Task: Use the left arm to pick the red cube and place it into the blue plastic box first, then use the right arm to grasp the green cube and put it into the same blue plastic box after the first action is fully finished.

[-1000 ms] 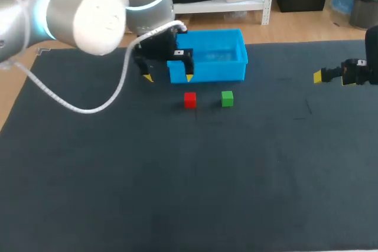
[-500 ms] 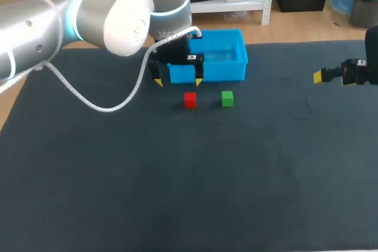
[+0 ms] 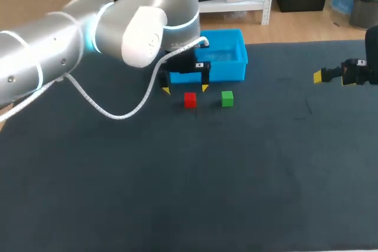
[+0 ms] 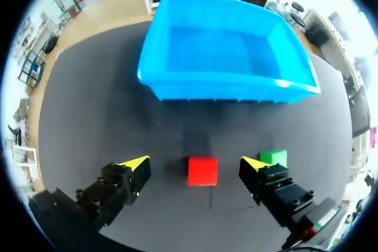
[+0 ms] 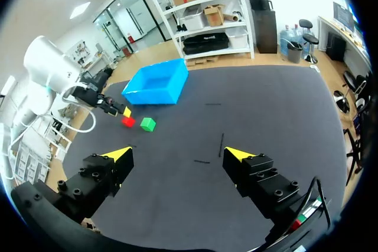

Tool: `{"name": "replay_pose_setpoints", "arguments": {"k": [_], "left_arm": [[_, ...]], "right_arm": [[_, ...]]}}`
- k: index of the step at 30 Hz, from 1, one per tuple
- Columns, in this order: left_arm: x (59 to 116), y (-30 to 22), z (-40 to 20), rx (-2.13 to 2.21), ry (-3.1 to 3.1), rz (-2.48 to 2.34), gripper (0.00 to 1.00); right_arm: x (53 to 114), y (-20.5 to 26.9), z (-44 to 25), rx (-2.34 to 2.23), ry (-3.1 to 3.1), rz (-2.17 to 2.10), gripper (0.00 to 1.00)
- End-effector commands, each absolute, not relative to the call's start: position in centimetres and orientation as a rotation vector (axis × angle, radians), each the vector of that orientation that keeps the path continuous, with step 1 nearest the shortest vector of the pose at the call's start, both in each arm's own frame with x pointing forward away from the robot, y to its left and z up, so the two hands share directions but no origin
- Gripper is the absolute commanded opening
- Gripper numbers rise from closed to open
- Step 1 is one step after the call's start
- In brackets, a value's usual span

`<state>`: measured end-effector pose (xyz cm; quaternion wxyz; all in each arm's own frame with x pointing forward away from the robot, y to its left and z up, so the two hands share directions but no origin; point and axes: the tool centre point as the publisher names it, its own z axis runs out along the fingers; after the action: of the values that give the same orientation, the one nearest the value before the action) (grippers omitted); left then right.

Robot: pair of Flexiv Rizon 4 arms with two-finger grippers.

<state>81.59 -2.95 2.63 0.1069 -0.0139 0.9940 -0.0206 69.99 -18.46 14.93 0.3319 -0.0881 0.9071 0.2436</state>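
You are watching your left gripper sliding off the left front corner of the blue plastic box and coming forward over its front wall, dropping as it comes. Its fingers are standing wide apart, gripping nothing. In the left wrist view they are now framing the red cube from either side without touching it.

The red cube is sitting on the dark table just in front of the box's front wall, where it has been lying all along. The green cube is resting just beside it, also in front of the box and close to the outer side of one left finger, and it has not shifted either. Beyond both cubes the box is standing empty and unmoved.

Well off to the right of the box, your right gripper is hanging with its fingers spread and empty, keeping still as the order of the task requires.

To my eye the approach is giving way to the first grasp: the left fingers are lining up, and lowering and squeezing are looking like what is left before the lift
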Motion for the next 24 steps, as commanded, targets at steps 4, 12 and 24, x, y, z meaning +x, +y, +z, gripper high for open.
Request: {"name": "replay_pose_setpoints", "arguments": {"k": [4,12,24], "left_arm": [[82.4,-3.0,0.5,-0.076,2.970,-0.063,1.00],[82.4,-3.0,-0.5,-0.063,2.985,-0.086,1.00],[82.3,-3.3,-0.8,-0.048,2.996,0.009,0.00]], "right_arm": [[70.0,-18.5,14.9,-0.232,2.372,0.638,1.00],[70.0,-18.5,14.9,-0.232,2.372,0.638,1.00],[70.0,-18.5,14.9,-0.232,2.372,0.638,1.00]]}}
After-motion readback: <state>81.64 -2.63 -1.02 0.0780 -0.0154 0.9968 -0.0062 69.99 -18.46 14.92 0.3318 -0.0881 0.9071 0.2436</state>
